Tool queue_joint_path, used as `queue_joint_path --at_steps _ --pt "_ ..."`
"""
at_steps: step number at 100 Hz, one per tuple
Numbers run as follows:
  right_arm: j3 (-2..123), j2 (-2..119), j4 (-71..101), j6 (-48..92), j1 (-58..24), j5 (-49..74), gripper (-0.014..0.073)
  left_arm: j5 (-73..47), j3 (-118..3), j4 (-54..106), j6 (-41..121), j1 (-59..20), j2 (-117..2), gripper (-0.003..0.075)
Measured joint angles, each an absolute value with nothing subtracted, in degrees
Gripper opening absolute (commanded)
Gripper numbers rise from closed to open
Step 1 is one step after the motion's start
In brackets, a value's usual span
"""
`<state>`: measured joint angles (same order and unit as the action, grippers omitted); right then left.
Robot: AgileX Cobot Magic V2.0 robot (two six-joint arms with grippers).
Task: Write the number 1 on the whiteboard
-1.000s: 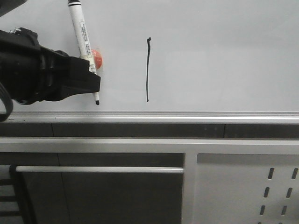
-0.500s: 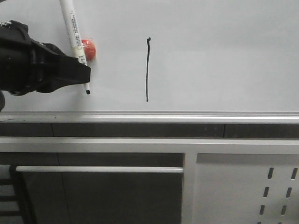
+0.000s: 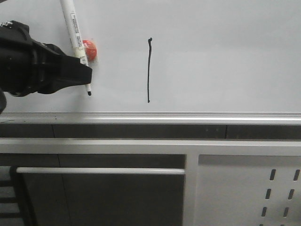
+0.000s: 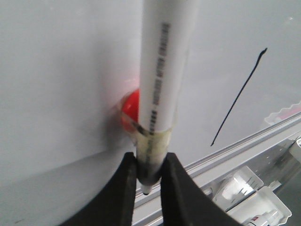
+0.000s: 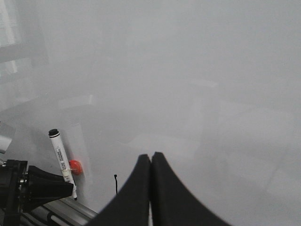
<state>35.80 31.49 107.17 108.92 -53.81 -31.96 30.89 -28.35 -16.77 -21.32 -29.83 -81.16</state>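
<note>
Number 1 (image 3: 149, 70) on whiteboard (image 3: 225, 56), left pincer (image 3: 87, 75) gripping marker (image 3: 74, 28), label unreadable, right pincer (image 5: 150, 160) closed empty

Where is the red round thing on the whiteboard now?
In the front view, the red round thing sits on the whiteboard at upper left, just behind the marker that the left gripper holds, left of the number 1.

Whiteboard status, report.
Left gripper shut on marker, tip off the whiteboard. Right gripper shut, empty. Number 1 drawn. Nothing in the way.
</note>
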Motion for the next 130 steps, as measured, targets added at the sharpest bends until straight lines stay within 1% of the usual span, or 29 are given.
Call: queue_joint_path --at_steps 21,28,34,47,57,61,79,83,90,99,106,116,130 --pt "35.80 31.49 107.17 108.92 -53.81 -31.72 -0.0073 30.76 -28.35 -16.41 -21.32 -29.97 -81.16 -0.0014" --pt "35.80 31.49 107.17 108.92 -53.81 -31.36 -0.0073 30.76 -28.35 -16.41 -21.32 -29.97 -81.16 0.0007" --pt "35.80 31.49 107.17 108.92 -53.81 -30.99 -0.0073 30.76 -28.35 -16.41 -21.32 -29.97 -81.16 0.0044" --pt "35.80 31.49 107.17 108.81 -53.81 -30.41 -0.0073 30.45 -28.47 -16.41 -21.32 -29.97 -80.91 0.0192" --pt "35.80 31.49 107.17 108.81 -53.81 -30.27 -0.0073 30.29 -28.47 -16.41 -21.32 -29.97 -80.28 0.0268" --pt "35.80 31.49 107.17 108.81 -53.81 -30.14 -0.0073 30.29 -28.47 -16.41 -21.32 -29.97 -79.98 0.0282" --pt "35.80 31.49 107.17 108.81 -53.81 -30.09 -0.0073 30.20 -28.47 -16.41 -21.32 -29.97 -79.22 0.0288" --pt "35.80 31.49 107.17 108.81 -53.81 -30.00 -0.0073 30.16 -28.47 -16.41 -21.32 -29.97 -79.22 0.0300" --pt "35.80 31.49 107.17 108.81 -53.81 -29.96 -0.0073 29.91 -28.47 -16.55 -21.32 -29.97 -78.97 0.0349" --pt "35.80 31.49 107.17 108.81 -53.81 -29.83 -0.0073 28.24 -28.47 -16.78 -21.32 -29.97 -77.86 0.0443" --pt "35.80 31.49 107.17 108.71 -53.81 -29.70 -0.0073 25.78 -28.47 -16.78 -21.32 -29.97 -76.21 0.0484" --pt "35.80 31.49 107.17 108.57 -53.81 -29.57 -0.0073 21.15 -28.47 -16.78 -21.32 -29.97 -72.40 0.0489" --pt "35.80 31.49 107.17 108.57 -53.81 -29.57 -0.0073 15.18 -28.47 -16.78 -21.32 -30.37 -63.95 0.0480"
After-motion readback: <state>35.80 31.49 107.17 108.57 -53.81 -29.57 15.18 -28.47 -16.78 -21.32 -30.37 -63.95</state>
